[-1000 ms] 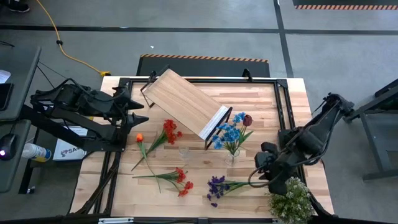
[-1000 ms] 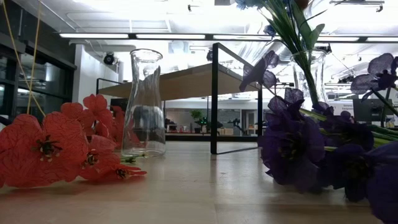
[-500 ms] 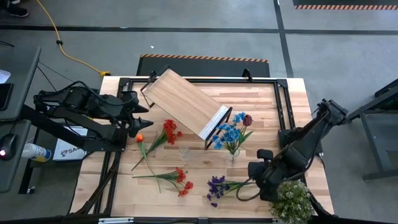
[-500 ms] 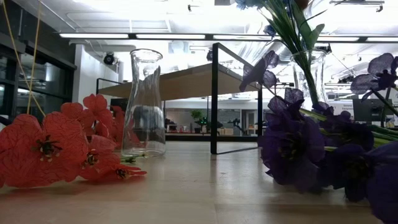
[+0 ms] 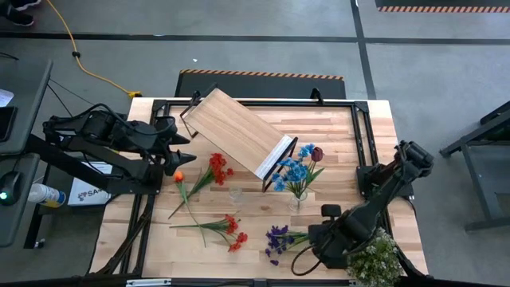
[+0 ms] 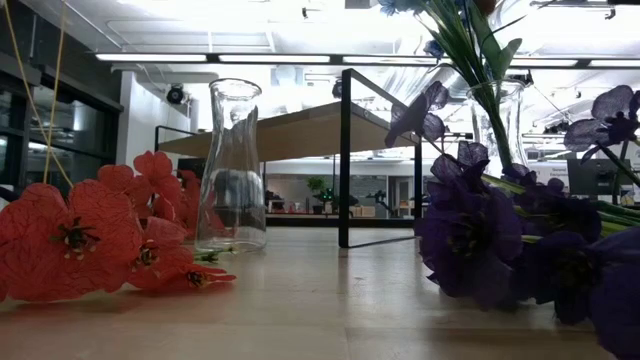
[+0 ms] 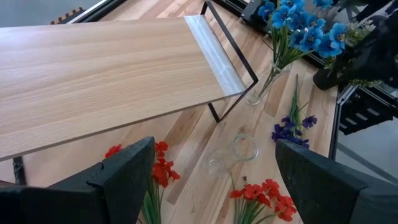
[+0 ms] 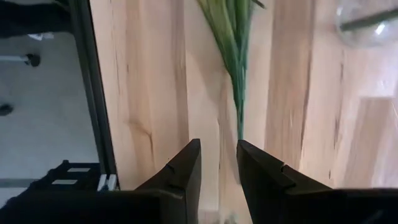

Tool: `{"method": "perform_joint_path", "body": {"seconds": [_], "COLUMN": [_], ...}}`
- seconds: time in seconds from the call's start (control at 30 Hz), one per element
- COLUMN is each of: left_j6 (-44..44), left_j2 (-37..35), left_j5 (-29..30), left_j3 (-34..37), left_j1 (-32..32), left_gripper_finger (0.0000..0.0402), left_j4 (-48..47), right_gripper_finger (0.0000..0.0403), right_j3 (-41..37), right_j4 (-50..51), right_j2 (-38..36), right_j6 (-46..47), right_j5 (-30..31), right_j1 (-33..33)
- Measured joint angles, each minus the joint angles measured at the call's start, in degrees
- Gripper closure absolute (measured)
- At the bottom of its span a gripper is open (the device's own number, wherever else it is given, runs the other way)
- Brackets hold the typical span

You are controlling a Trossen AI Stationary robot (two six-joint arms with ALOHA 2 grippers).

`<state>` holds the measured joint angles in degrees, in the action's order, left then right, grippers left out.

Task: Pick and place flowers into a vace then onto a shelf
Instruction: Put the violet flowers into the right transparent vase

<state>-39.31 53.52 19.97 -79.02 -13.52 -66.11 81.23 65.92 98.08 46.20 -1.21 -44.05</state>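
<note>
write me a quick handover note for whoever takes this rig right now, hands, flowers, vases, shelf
Left hand: open, empty, at the table's left side near the shelf.
Right hand: fingers narrowly apart, low over the stem end of the purple flowers at the table's front; no grip visible.
Done: blue and dark red flowers stand in one glass vase.
Left: a second vase stands empty mid-table. Red flowers, an orange one, more red ones and the purple ones lie on the table. Nothing is on the shelf, which sits diagonally at the back.
</note>
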Motion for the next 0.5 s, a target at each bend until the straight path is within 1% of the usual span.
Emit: {"method": "perform_joint_path", "body": {"seconds": [0.17, 0.5], "left_j6": [0.0, 0.2], "left_j2": [0.0, 0.0], "left_j5": [0.0, 0.0], "left_j3": [0.0, 0.0], "left_j1": [0.0, 0.0], "left_gripper_finger": [0.0034, 0.0034], "left_j4": [0.0, 0.0], "right_gripper_finger": [0.0308, 0.0308], "right_j3": [0.0, 0.0], "right_j4": [-3.3, -5.0], "right_j2": [3.3, 6.4], "right_j6": [-2.9, -3.2], "right_j5": [-0.1, 2.6], "right_j1": [0.0, 0.1]}}
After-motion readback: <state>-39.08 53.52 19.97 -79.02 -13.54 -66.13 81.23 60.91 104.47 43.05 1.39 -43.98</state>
